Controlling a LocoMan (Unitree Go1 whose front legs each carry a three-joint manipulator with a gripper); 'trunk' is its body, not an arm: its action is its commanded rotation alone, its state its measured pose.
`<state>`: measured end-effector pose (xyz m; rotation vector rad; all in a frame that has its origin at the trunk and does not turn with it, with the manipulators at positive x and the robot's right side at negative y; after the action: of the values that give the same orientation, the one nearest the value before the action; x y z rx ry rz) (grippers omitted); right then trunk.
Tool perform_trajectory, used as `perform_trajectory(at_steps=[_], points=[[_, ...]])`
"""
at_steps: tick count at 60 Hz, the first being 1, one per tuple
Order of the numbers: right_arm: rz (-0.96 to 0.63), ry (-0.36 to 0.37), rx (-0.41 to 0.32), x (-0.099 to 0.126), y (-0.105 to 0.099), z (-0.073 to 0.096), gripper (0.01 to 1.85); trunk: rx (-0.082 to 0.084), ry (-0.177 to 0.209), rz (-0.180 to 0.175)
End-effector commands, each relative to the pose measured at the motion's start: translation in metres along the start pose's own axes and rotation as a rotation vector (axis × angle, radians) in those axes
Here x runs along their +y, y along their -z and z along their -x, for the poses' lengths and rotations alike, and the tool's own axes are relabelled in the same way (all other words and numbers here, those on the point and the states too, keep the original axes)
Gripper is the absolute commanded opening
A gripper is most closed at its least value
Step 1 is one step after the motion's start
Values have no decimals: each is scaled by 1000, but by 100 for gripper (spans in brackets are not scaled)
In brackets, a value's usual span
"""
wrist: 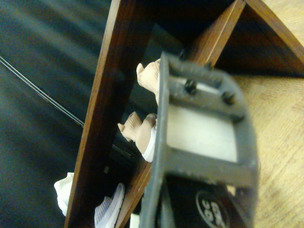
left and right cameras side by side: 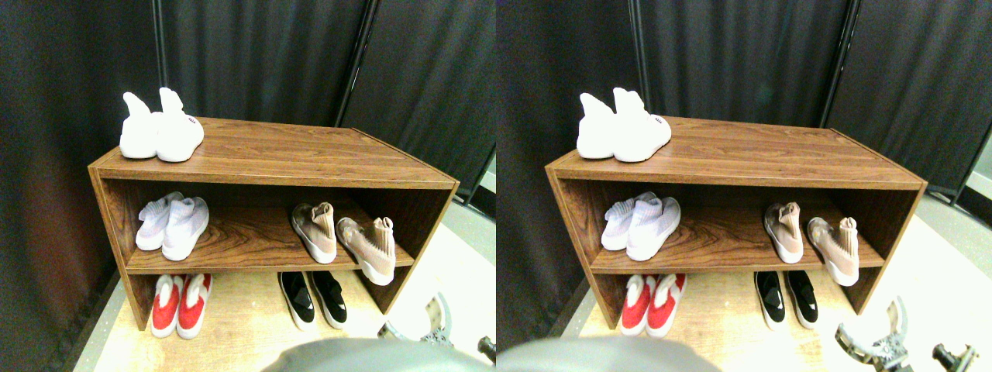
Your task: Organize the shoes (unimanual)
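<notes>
So the wooden shoe rack (left and right cameras side by side: 271,155) is looking mostly sorted already, going by how things are sitting. The all-white high-cuff pair (left and right cameras side by side: 159,128) is parked on the top board at its left end, a pale lavender-ish pair (left and right cameras side by side: 172,225) is sitting neatly side by side on the middle shelf, left side, and the red-and-white pair (left and right cameras side by side: 180,304) is lined up on the floor under it. The black pair (left and right cameras side by side: 312,298) is also on the floor under the rack, toes pointing out, pretty tidy. The one that's bugging me is the beige-tan pair (left and right cameras side by side: 345,236) on the right half of the middle shelf: the two shoes are sitting apart and splayed at different angles, and the right one is poking past the shelf's front edge a bit. I'm guessing that's what's left to fix, squaring those two up beside each other. The right gripper (left and right cameras side by side: 430,325) is hanging low at the front right of the rack, not touching any shoe, and its fingers are looking spread open with nothing between them. The wrist view is showing the beige shoes (wrist: 142,102) past the jaw frame, so I'd say it's lining up on them.
</notes>
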<state>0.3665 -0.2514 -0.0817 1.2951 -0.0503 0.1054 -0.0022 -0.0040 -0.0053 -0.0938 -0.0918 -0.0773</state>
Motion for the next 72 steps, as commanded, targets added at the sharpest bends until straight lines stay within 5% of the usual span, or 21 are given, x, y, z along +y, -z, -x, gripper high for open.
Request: perform_trajectory(at_steps=[1, 28, 42, 72], points=[[26, -65, -13, 14, -1, -4, 131, 4, 4, 16], [84, -61, 15, 21, -12, -29, 133, 3, 4, 14], [87, 14, 49, 13, -10, -45, 143, 12, -10, 30], [10, 131, -13, -20, -1, -78, 135, 20, -35, 47]])
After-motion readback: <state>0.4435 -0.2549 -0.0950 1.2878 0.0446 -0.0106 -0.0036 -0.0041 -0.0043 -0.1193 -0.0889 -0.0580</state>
